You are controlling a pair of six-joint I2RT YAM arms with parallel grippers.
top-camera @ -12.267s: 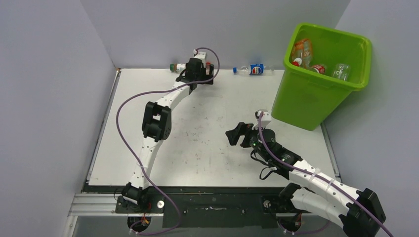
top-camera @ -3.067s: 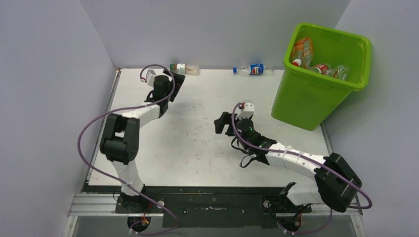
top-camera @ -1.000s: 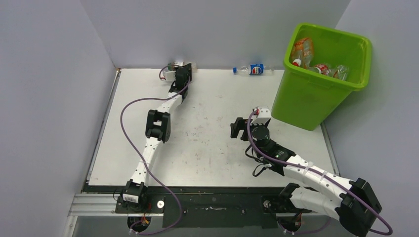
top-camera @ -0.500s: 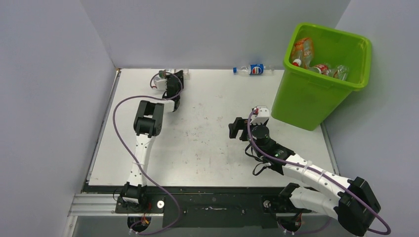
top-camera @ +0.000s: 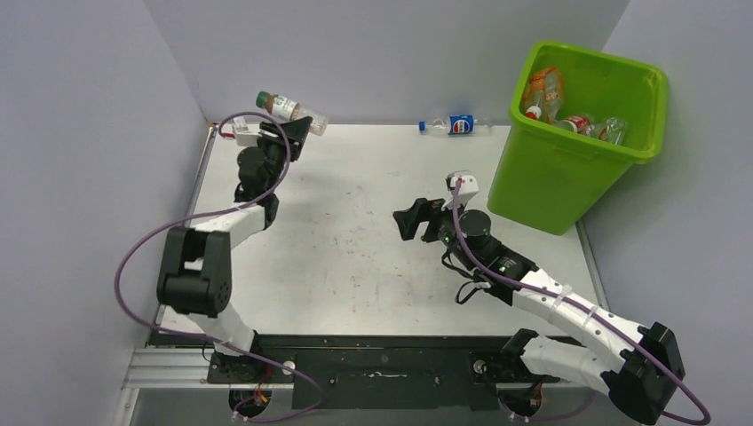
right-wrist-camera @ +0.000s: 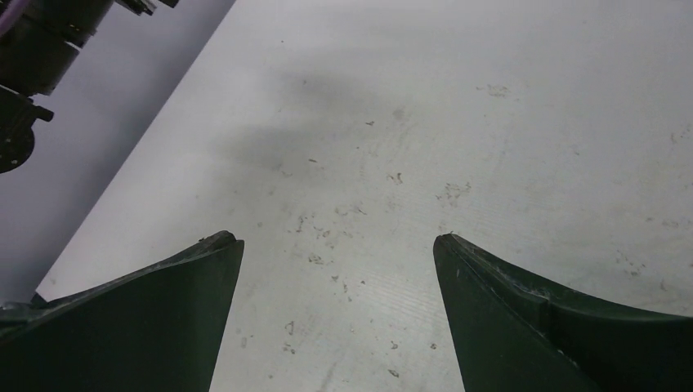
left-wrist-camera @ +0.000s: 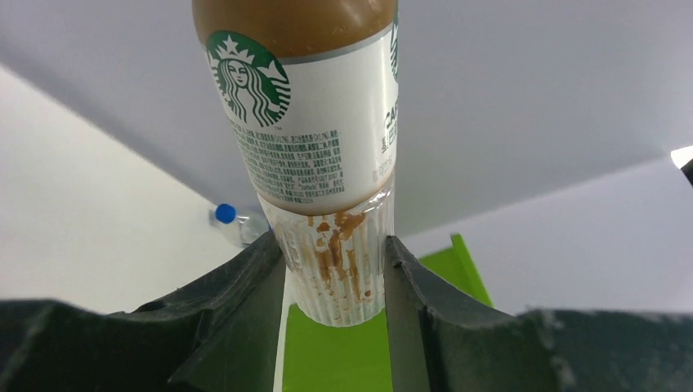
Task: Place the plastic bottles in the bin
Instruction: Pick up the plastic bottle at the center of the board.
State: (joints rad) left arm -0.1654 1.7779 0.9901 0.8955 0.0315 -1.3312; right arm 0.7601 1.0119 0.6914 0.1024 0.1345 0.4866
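Left gripper (left-wrist-camera: pixel 333 265) is clamped on a coffee bottle (left-wrist-camera: pixel 315 139). Its two dark fingers (left-wrist-camera: pixel 245 302) press against either side of the clear ribbed lower end, and the white label with the green logo sits just beyond the fingertips, with brown drink above it. Seen from above, the bottle is held in the air over the far left corner of the table (top-camera: pixel 355 257). It is tilted, its cap end pointing up and to the left, and it touches nothing but the gripper.

Right gripper (right-wrist-camera: pixel 335 245) is spread wide with nothing between its fingers. It hovers well above the scuffed table surface a little right of the middle, its fingertips pointing left toward the other arm.

One more bottle is on the table — a clear blue-labelled bottle (top-camera: pixel 459 125). It lies on its side at the far edge against the back wall (top-camera: pixel 400 44), with its cap to the left, just beside the bin (top-camera: pixel 568 177) but not touching it.

That lime-green bin stands upright at the far right corner. Inside it, near the top, lie an orange bottle (top-camera: pixel 543 89), a red-labelled bottle (top-camera: pixel 573 122) and a clear bottle (top-camera: pixel 613 129) — how many more lie beneath them cannot be told.
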